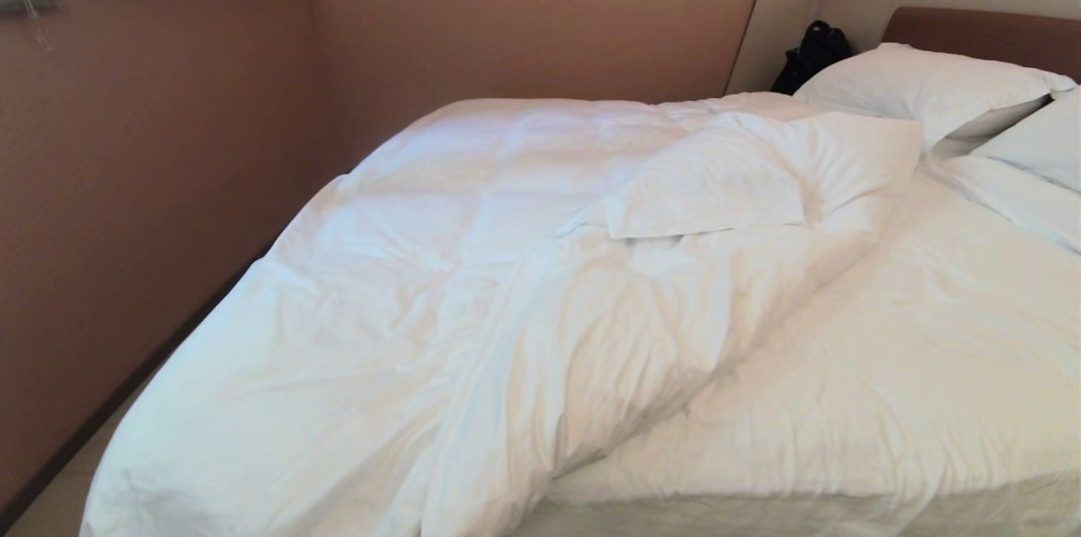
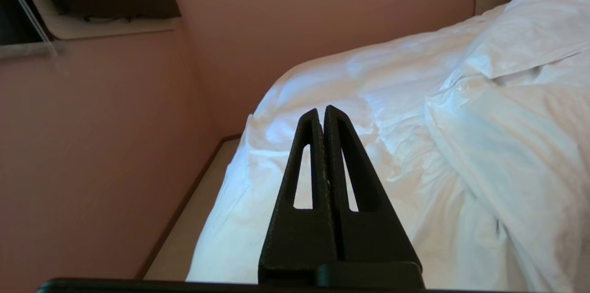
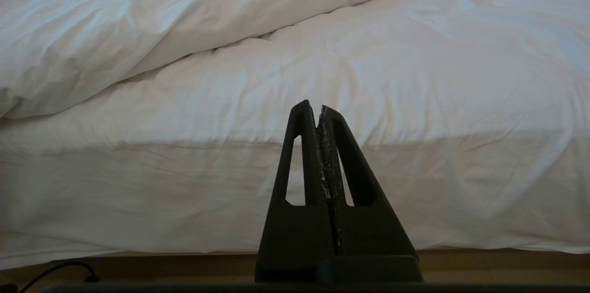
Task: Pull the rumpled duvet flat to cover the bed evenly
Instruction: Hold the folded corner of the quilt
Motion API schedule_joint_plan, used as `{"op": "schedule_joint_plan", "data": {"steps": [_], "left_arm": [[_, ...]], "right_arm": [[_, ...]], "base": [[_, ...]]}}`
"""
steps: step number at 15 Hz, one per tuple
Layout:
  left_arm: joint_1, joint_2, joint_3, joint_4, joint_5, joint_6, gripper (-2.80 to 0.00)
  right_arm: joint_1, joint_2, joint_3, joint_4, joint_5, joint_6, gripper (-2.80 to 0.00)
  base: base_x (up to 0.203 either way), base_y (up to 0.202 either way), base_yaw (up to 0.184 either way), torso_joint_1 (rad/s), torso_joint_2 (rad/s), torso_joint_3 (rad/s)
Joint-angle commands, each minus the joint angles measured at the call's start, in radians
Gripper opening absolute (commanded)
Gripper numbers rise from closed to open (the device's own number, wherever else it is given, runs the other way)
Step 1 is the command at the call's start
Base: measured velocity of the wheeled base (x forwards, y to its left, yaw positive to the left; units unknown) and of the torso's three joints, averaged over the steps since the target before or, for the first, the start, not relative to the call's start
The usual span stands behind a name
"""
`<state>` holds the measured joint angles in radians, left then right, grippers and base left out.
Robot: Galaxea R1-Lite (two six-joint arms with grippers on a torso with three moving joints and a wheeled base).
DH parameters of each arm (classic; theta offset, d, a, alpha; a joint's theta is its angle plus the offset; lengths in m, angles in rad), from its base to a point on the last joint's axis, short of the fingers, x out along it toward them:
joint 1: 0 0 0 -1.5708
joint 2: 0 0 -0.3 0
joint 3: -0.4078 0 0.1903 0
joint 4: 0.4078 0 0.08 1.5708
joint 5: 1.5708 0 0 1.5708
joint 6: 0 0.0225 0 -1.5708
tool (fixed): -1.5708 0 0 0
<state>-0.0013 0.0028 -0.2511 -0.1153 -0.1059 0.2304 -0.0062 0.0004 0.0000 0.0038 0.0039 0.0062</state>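
Pink-walled bedroom: duvet (image 1: 473, 301) lay bunched toward the wall side of the bed (image 1: 912, 368), a corner folded back near the pillows (image 1: 929, 85). Left end effector (image 2: 322, 113) and right end effector (image 3: 318, 108) were both pinched closed, empty. Best to open left, grip folded corner low, pull steadily away from the wall.

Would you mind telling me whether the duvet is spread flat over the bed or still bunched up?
Bunched up. The duvet is heaped toward the wall side with a corner folded back, leaving the bed on the right uncovered.
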Motion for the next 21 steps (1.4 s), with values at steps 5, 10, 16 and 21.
{"op": "schedule_joint_plan", "data": {"steps": [5, 10, 16, 21], "left_arm": [[0.000, -0.003, 0.098, 0.007, 0.164, 0.006, -2.80], [0.000, -0.003, 0.188, -0.003, 0.221, -0.002, -2.80], [0.000, -0.003, 0.244, 0.021, 0.210, -0.105, -2.80], [0.000, -0.003, 0.251, 0.036, 0.125, -0.174, -2.80]], "right_arm": [[0.000, 0.001, 0.000, -0.001, 0.001, 0.000, -2.80], [0.000, 0.001, 0.000, -0.001, 0.001, 0.000, -2.80], [0.000, 0.001, 0.000, -0.001, 0.001, 0.000, -2.80], [0.000, 0.001, 0.000, -0.001, 0.001, 0.000, -2.80]], "base": [[0.000, 0.000, 0.000, 0.000, 0.00, 0.000], [0.000, 0.000, 0.000, 0.000, 0.00, 0.000], [0.000, 0.000, 0.000, 0.000, 0.00, 0.000], [0.000, 0.000, 0.000, 0.000, 0.00, 0.000]]}}
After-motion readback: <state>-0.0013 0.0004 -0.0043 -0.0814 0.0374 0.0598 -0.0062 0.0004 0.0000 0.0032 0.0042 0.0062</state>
